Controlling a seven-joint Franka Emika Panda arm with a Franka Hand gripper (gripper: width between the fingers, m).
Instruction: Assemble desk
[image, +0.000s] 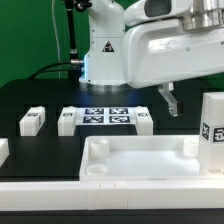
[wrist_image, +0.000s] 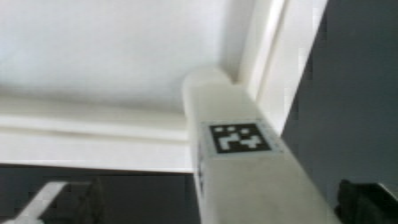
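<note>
The desk's white slab (image: 140, 165) lies at the front of the table, rim up, with round sockets at its corners. One square white leg (image: 211, 125) stands upright at the slab's corner on the exterior view's right, tag facing out. In the wrist view this leg (wrist_image: 235, 120) rises from the slab's corner (wrist_image: 107, 60) and runs between my fingers. My gripper (wrist_image: 210, 208) is open, one dark finger (wrist_image: 50, 205) on each side of the leg with a gap to it. In the exterior view the gripper (image: 168, 100) hangs just left of the upright leg.
Three loose legs lie on the black table behind the slab (image: 32, 121) (image: 68, 121) (image: 143, 122). Another white part shows at the left edge (image: 3, 151). The marker board (image: 105, 116) lies between the legs, before the arm's base (image: 105, 55).
</note>
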